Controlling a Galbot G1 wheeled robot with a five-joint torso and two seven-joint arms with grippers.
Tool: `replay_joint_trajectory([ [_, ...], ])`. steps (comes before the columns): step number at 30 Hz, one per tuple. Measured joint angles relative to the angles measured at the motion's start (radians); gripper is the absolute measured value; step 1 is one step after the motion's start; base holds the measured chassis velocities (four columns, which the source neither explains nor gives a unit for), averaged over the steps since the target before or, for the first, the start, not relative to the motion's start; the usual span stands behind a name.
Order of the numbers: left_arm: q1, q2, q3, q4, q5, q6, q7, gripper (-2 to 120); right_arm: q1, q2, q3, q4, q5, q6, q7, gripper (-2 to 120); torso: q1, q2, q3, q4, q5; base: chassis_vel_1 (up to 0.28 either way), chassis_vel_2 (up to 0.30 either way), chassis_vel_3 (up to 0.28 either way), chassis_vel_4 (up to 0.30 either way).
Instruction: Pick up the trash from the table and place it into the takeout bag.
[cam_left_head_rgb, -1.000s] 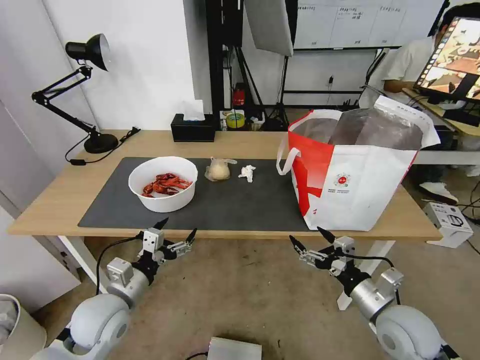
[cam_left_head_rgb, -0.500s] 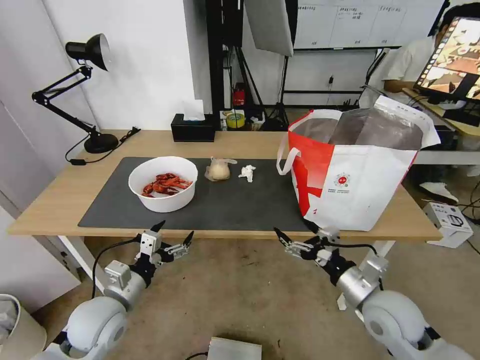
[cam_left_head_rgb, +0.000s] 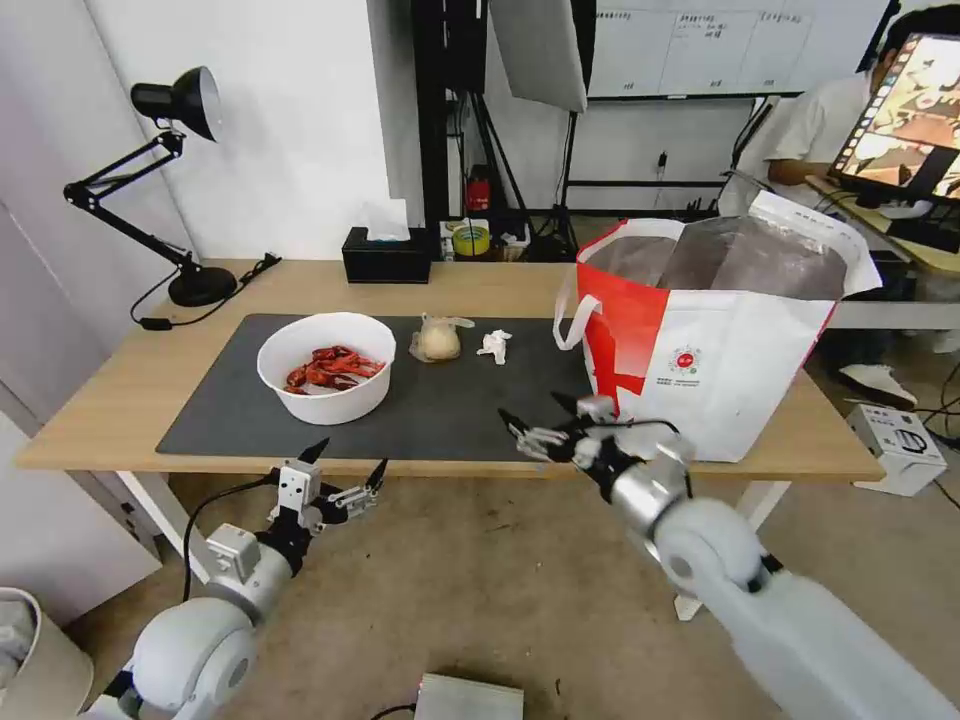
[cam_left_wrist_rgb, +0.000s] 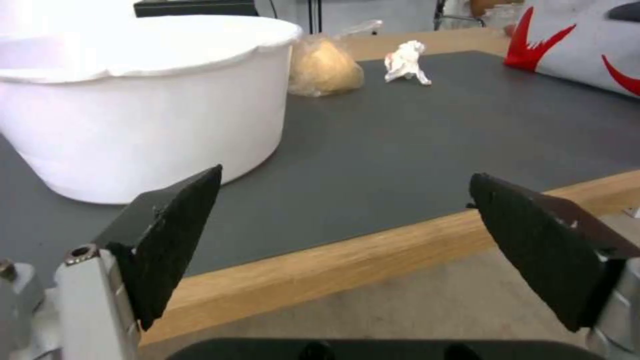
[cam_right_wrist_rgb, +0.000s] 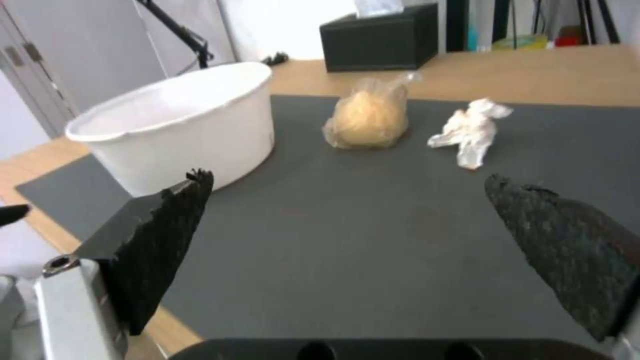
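Right gripper (cam_left_head_rgb: 541, 419), jaws wide, hangs over the bench's near edge; best centred on the knotted bag. Left gripper (cam_left_head_rgb: 347, 466) waits wide below.

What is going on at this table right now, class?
A two-armed robot is clearing a table. Its right gripper, open and empty, reaches over the front edge of the dark mat towards the tissue and knotted bag. The left gripper waits open below the edge, near the bowl. The takeout bag stands open.
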Motion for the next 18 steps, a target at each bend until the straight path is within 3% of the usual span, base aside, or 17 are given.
replay_joint_trajectory([
  [9, 0.020, -0.001, -0.014, -0.001, 0.010, 0.000, 0.000, 100, 0.208, 0.143, -0.151, -0.151, 0.008, -0.087, 0.179, 100, 0.000, 0.000, 0.000, 0.0001, 0.0001, 0.000, 0.000, 0.000, 0.000],
  [18, 0.038, -0.001, -0.023, -0.009, 0.014, -0.001, -0.001, 100, 0.349, 0.238, -0.204, -0.261, 0.004, -0.176, 0.375, 100, 0.000, 0.000, 0.000, 0.0002, 0.0001, 0.000, 0.000, 0.000, 0.000],
])
